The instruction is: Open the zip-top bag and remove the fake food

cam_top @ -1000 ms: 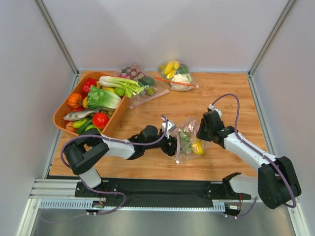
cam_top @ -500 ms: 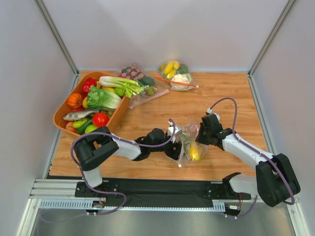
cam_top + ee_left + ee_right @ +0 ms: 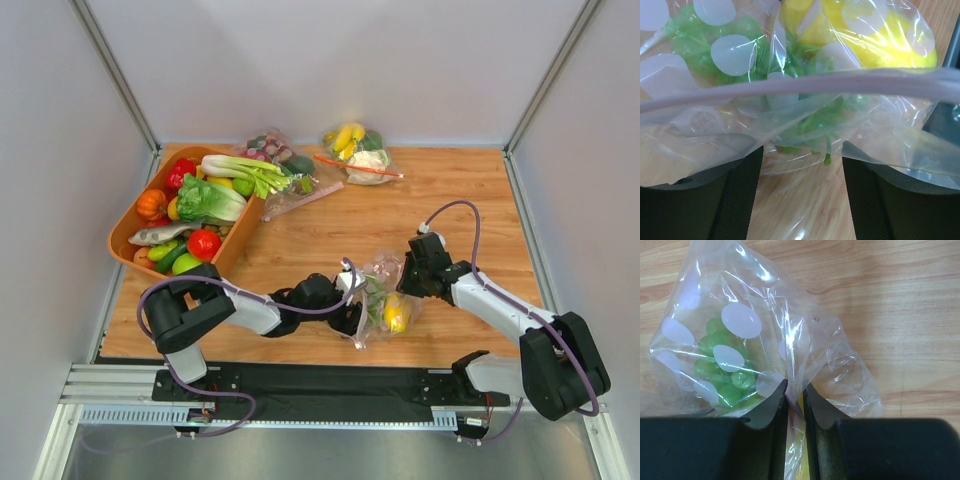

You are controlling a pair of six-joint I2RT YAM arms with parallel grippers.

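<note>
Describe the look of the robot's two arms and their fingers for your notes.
Both the left arm and the right arm have white links between bulky black joints, and a thin purple cable runs along each. The fingers are black blocks with finely textured faces.

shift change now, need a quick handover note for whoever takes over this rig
Left tool: open; the zip strip of the zip-top bag lies across in front of its jaws, not gripped.
Right tool: shut on a fold of the bag.
Bag is on the table between the arms, with green grapes and yellow piece inside.
Done: bag pinched. Left: open the zip, take the food out.
</note>
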